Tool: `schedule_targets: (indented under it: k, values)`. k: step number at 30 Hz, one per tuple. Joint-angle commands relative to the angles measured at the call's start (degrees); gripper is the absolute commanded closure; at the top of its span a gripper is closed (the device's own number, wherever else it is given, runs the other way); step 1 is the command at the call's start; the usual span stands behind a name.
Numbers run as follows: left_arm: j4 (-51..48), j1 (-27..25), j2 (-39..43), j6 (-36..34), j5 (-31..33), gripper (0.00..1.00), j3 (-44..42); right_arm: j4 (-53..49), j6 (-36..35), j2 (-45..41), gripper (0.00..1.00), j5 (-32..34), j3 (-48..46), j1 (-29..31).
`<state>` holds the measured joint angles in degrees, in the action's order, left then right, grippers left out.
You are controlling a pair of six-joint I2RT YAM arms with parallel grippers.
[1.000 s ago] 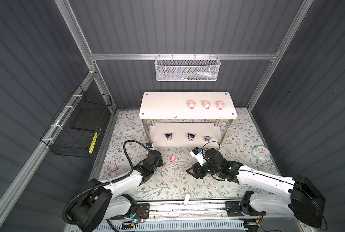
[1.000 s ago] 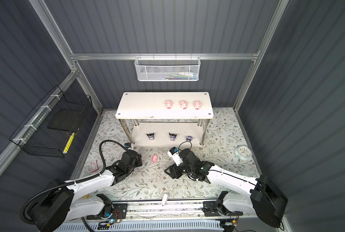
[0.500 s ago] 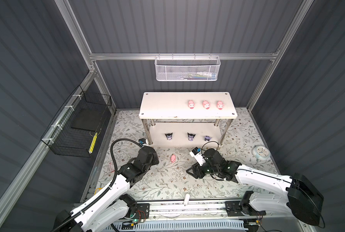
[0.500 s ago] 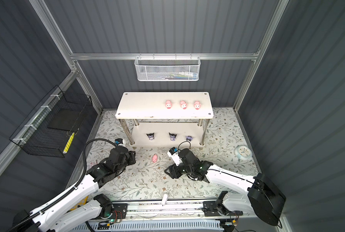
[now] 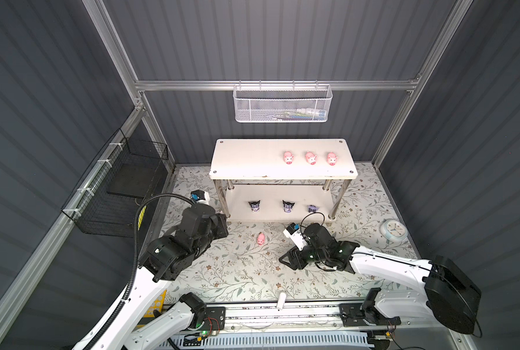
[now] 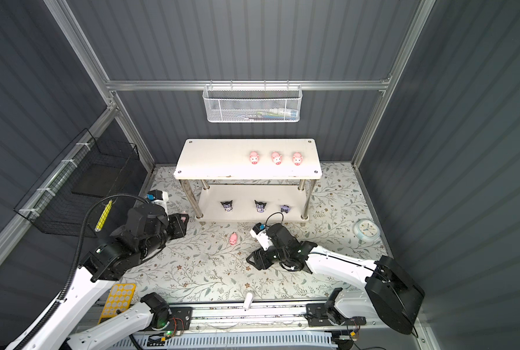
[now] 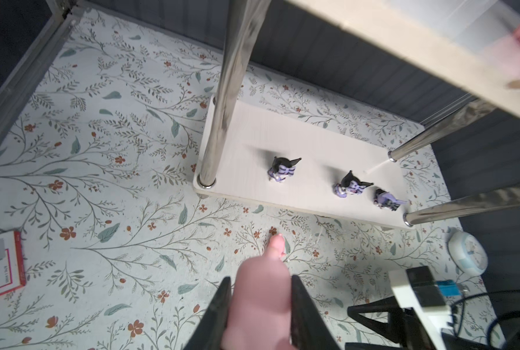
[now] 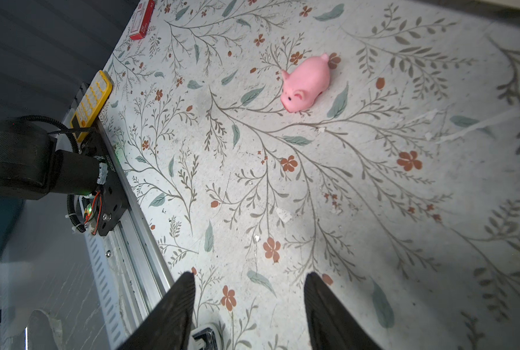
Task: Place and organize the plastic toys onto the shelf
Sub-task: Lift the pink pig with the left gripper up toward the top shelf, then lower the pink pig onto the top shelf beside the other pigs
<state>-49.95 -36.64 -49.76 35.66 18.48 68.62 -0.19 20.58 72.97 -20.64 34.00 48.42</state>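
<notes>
While the left jaws stand clamped on a pink pig figurine (image 7: 257,309), the arm is raised well above the desk (image 5: 237,272), just beside the left front chrome leg (image 7: 231,91) of the shelf (image 5: 246,160). The right jaws stand apart and empty, low over the desk, with a loose pig (image 8: 305,85) lying ahead of them. Three pigs (image 5: 310,158) already form a row on the right half of the top board; three black-eared purple figurines (image 5: 288,206) line the lower board (image 7: 252,136).

Likely hazards:
- The held pig is rounded and smooth, and looks like soft vinyl. A narrow grip on such a body may squeeze it forward out of the jaws during the lift.
- The top board lies ahead of the wrist. A steep rise close to the leg could strike its front edge.
- A careless set-down may tip the pig or nudge the row.

Surfaces:
- The boards are flat, matt white and round-cornered.
- The legs are cylindrical and mirror-bright.
- The desk covering is a scuffed floral print.
- The figurines look rigid, with pointed ears.
</notes>
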Motion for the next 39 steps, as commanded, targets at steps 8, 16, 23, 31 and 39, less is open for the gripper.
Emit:
schedule_targets:
  k: [8,16,23,31,39]
  values:
    - [-11.9,-0.1,-14.8,-9.9,-4.9,0.68,29.1,1.2,-0.1,0.8,0.4,-0.8,1.5,-0.1]
    - [-4.7,-0.1,-25.2,-14.3,-6.4,0.68,40.2,2.0,-0.8,2.0,0.41,-1.5,1.7,-0.1]
    - [-1.7,-0.1,-37.0,-16.0,-4.8,0.69,47.6,1.2,-2.2,3.3,0.41,-1.7,2.5,-0.1]
    - [2.4,-0.1,-46.0,-16.5,-2.2,0.71,53.2,1.6,-2.2,4.4,0.41,-2.5,3.2,-0.1]
    - [4.1,-0.1,-51.5,-16.4,-2.0,0.71,56.3,1.5,-2.0,5.2,0.4,-2.7,3.4,-0.1]
